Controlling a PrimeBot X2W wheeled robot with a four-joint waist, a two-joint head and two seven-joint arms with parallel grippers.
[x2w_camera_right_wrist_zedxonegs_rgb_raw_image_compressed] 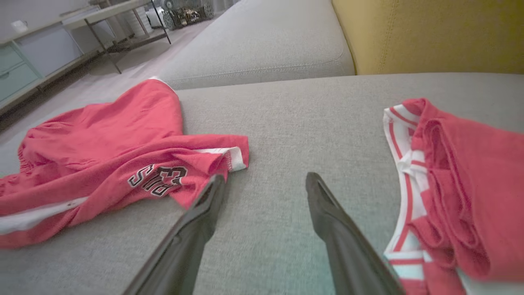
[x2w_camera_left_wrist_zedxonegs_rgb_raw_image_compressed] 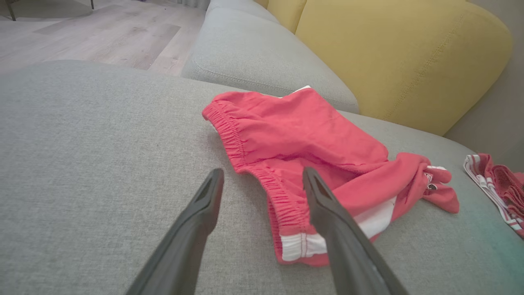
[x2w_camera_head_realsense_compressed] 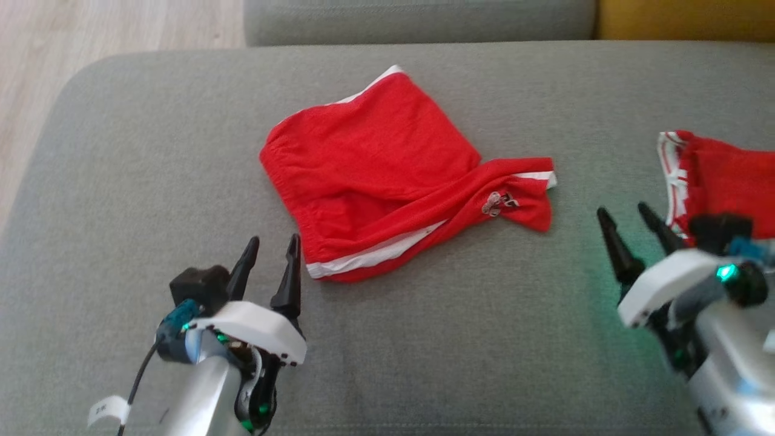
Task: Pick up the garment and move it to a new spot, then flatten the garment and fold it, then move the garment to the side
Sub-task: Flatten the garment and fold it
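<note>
- Red cotton shorts w/ white side stripe and elastic waistband [x2w_camera_head_realsense_compressed: 375, 157] lie mid-seat on the grey woven sofa cushion [x2w_camera_head_realsense_compressed: 151, 181], bunched, not flat. One leg w/ a printed logo is twisted over toward your right.
- Left gripper [x2w_camera_head_realsense_compressed: 274, 240]: fingers spread wide, nothing in them. It hovers just beside the near waistband/stripe corner, no contact that I can see.
- Right gripper [x2w_camera_head_realsense_compressed: 622, 209]: also wide and empty. It sits over bare cushion between the shorts' logo leg and a second red garment w/ red-white striped trim [x2w_camera_head_realsense_compressed: 720, 175].
- Looks like pre-grasp, no pick yet.
- Risk 1: the right arm is v. close to the striped garment, so a sloppy reach could snag or drag the wrong piece.
- Risk 2: the layers are stacked at the stripe corner. A shallow pinch may take the top layer only, and the shorts would then hang lopsided on the lift.
- Risk 3: go too deep and the tips dig into the sofa weave.
- Risk 4: if the twisted leg isn't undone before flattening, the fold prob. comes out lumpy.
</note>
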